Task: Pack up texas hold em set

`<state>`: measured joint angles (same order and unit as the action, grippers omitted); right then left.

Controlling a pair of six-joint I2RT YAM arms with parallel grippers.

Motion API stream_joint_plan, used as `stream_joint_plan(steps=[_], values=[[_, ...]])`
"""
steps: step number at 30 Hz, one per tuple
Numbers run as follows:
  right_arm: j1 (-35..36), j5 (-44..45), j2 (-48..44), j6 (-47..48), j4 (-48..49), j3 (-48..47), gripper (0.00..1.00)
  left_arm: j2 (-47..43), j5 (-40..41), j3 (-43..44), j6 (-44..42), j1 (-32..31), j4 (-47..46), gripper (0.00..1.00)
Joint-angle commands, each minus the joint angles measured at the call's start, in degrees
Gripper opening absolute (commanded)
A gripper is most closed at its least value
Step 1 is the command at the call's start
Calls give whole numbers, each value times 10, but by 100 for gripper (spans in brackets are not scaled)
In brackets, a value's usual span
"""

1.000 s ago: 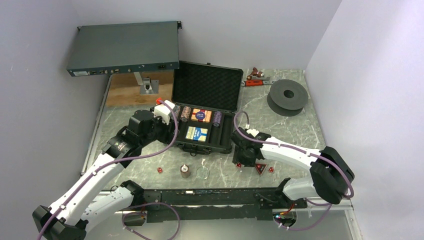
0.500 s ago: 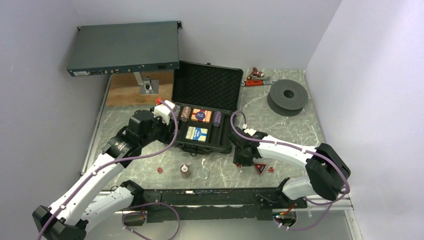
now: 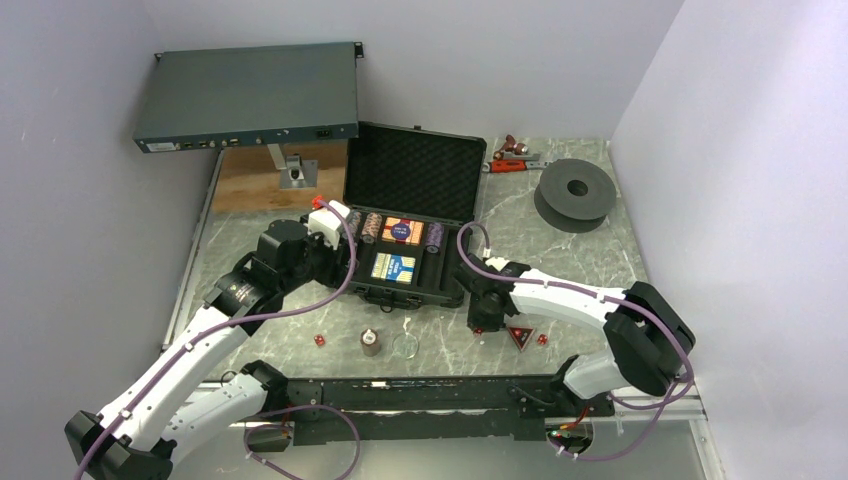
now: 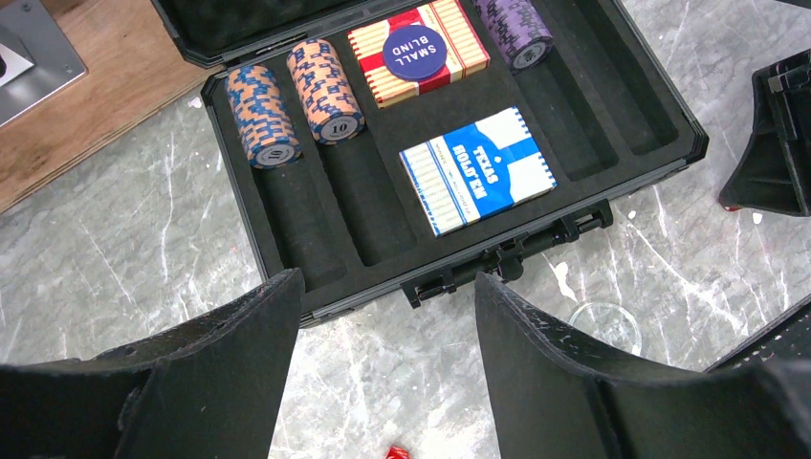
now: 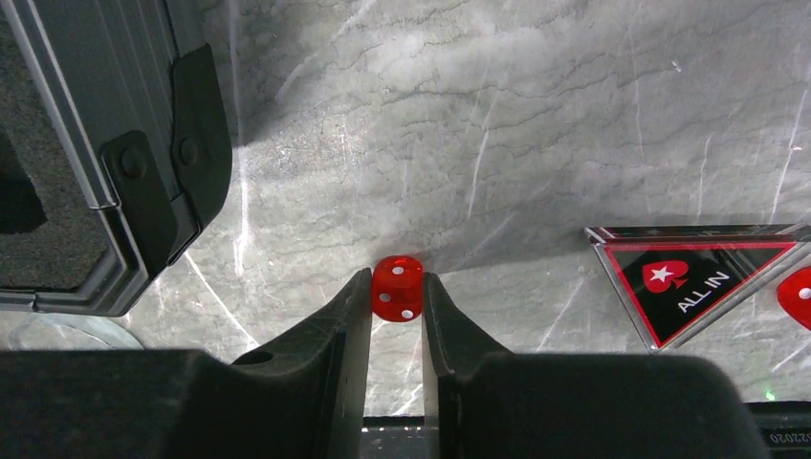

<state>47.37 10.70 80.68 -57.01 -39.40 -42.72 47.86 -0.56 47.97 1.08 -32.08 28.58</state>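
The black case (image 3: 408, 215) lies open mid-table, holding chip rolls (image 4: 295, 99), a purple roll (image 4: 516, 33) and two card decks (image 4: 478, 169). My right gripper (image 5: 397, 287) is shut on a small red die (image 5: 397, 287) on the marble just right of the case's front corner (image 5: 153, 182). The triangular black-red marker (image 5: 690, 279) lies to its right, with another red die (image 5: 797, 296) beyond. My left gripper (image 4: 383, 316) is open and empty above the case's left edge. One more red die (image 3: 320, 341) lies near the front left.
A short chip stack (image 3: 370, 342) and a clear round disc (image 3: 405, 345) lie in front of the case. The grey-blue rack unit (image 3: 245, 95) sits back left over a wooden board (image 3: 250, 180). The black spool (image 3: 573, 190) and a red tool (image 3: 512, 160) are back right.
My right arm has shifted a little left and its wrist settled over the die by the case's corner. The left arm has not moved.
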Motion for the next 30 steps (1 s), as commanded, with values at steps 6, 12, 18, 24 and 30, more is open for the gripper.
stream_joint_plan(steps=[6,12,18,24,30], values=[[4,28,-8,12,-7,-27,0,-4,21,19,-4,-2,-3,71],[5,32,-14,29,-10,-38,0,-9,27,18,-4,-2,-1,71],[6,36,-38,55,-8,-45,0,-12,30,17,-4,-2,-3,71],[6,34,-48,70,2,-47,0,-10,32,19,-4,-3,1,71],[6,51,-56,70,-20,-58,0,-14,39,19,-4,-2,1,71]])
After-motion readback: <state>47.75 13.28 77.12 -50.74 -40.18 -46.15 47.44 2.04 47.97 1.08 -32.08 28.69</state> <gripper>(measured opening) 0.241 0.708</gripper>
